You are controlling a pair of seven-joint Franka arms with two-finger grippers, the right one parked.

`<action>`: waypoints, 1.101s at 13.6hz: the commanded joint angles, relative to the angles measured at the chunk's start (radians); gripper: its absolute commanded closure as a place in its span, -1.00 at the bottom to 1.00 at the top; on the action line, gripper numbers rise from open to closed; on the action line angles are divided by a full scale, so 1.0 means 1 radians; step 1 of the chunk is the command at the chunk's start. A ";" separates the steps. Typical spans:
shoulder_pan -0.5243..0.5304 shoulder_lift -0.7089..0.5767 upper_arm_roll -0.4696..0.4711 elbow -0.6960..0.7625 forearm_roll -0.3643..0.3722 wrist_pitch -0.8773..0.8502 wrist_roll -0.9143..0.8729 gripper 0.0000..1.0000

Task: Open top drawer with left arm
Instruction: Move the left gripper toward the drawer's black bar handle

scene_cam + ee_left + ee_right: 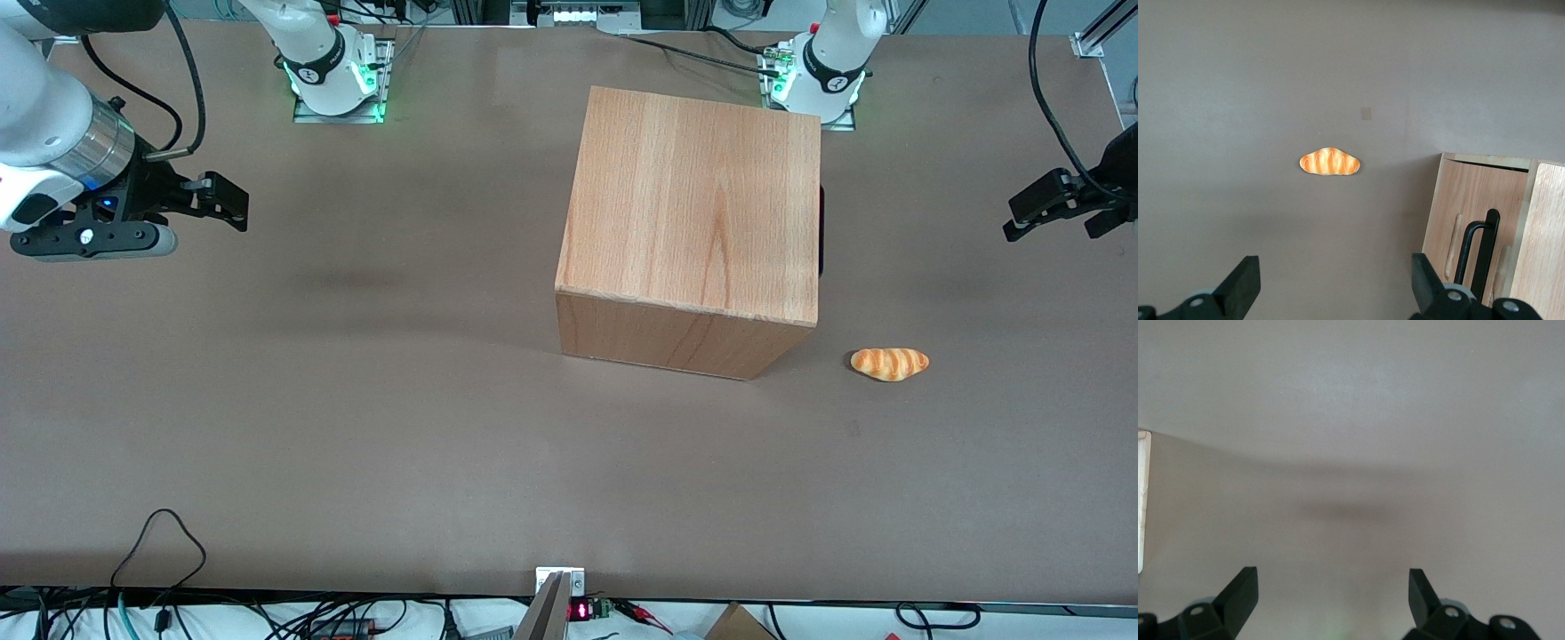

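Drawer (1471,207) sits shut in the big wooden box (693,222), its flat front facing the working arm's end of the bench (356,427). Its thin black bar handle (1479,250) runs along the front. The gripper (1058,209) hangs well apart from the box, fingers (1241,283) spread. A striped bread roll (889,363) lies near the box.

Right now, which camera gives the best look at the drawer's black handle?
The left wrist view: the black bar handle stands out against the drawer front. The front view shows only a dark sliver of it at the wooden box; the right wrist view shows none. The left hand hangs open, away from the box.
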 commanded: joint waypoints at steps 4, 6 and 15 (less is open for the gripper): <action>0.001 0.020 0.000 0.065 -0.007 -0.058 -0.001 -1.00; 0.000 0.032 -0.004 0.056 -0.014 -0.061 -0.003 -1.00; -0.019 0.028 -0.013 -0.109 -0.117 -0.066 0.014 -1.00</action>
